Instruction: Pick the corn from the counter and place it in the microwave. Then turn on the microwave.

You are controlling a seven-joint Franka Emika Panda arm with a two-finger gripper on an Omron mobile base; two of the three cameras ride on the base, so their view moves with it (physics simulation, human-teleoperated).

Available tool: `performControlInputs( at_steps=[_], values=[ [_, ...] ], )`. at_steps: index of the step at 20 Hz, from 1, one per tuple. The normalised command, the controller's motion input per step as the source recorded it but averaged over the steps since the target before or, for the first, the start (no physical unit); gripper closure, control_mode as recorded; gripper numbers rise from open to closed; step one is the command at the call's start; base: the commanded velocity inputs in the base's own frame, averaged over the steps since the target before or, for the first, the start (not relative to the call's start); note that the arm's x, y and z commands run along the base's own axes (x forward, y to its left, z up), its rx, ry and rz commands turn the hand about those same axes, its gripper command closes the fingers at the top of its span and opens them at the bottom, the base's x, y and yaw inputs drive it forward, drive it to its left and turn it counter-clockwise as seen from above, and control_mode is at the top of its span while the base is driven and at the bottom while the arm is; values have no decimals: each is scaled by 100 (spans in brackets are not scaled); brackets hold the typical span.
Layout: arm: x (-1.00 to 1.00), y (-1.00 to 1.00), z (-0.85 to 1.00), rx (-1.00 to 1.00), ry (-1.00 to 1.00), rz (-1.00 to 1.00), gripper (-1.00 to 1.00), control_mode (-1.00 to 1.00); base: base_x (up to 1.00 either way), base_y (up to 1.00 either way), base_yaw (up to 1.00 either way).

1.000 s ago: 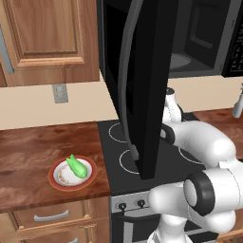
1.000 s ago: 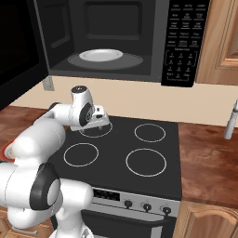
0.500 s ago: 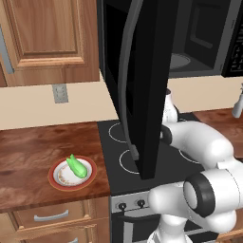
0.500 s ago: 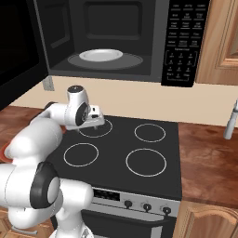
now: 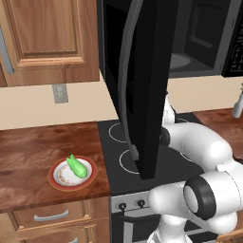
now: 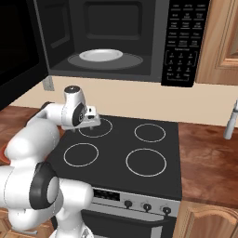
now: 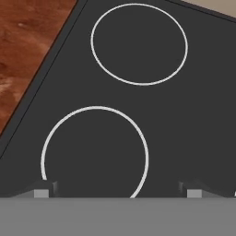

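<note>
Kitchen scene, black stovetop [image 6: 116,153] in the middle. Hand [image 6: 91,122] hangs over the stovetop's front-left ring, fingers spread wide with nothing between them. Corn [image 5: 76,166] lies on a plate [image 5: 57,179] on the worktop [image 5: 28,156], left of the stovetop. Microwave [image 6: 116,42] above the stovetop has its door swung open.

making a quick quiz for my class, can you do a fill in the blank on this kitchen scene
1. The corn lies on a red-rimmed ____.
2. The microwave door stands ____.
3. The gripper hangs above the black ____, its jaws apart.
4. Inside the microwave sits a white ____.

Missing words: plate; open; stovetop; turntable plate
</note>
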Motion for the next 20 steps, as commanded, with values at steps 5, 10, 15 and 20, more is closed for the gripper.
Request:
performControlInputs(
  at_steps=[5, 10, 15, 20],
  values=[
    [-5, 19, -8, 2, 0, 2, -100, -100, 0, 0, 0],
    [-8, 18, -3, 1, 0, 3, -100, -100, 0, 0, 0],
    [-10, 16, -2, 1, 0, 4, -100, -100, 0, 0, 0],
    [-11, 16, -4, 0, 0, 4, -100, -100, 0, 0, 0]
  ],
)
